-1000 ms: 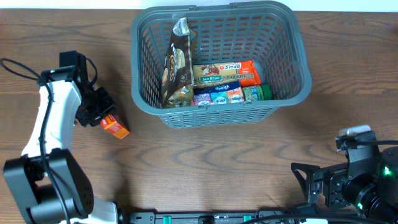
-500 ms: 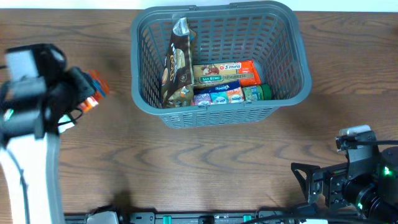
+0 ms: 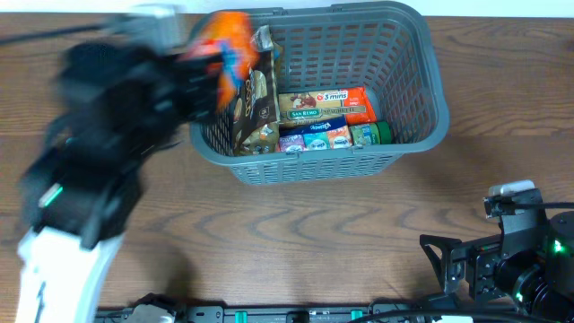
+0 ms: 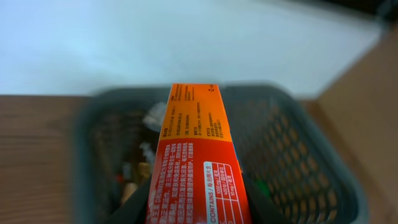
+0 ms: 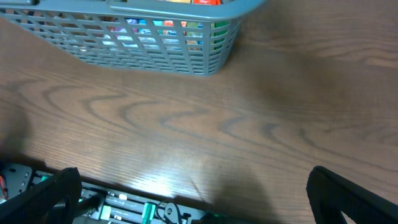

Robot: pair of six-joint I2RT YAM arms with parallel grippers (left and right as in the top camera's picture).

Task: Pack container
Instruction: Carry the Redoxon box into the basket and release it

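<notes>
Left gripper [image 4: 198,214] is clamped on the orange box [image 4: 198,155], hovering over the left rim of the container [image 3: 432,85], far side of the table [image 3: 269,242]; I'd clear the tall brown bag [image 3: 256,99], drop low over the bare back floor, then let go.

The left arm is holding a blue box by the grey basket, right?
Not quite. The box is orange, not blue. The left wrist view shows it clamped in the left gripper. It is by the grey basket, as you said.
</notes>
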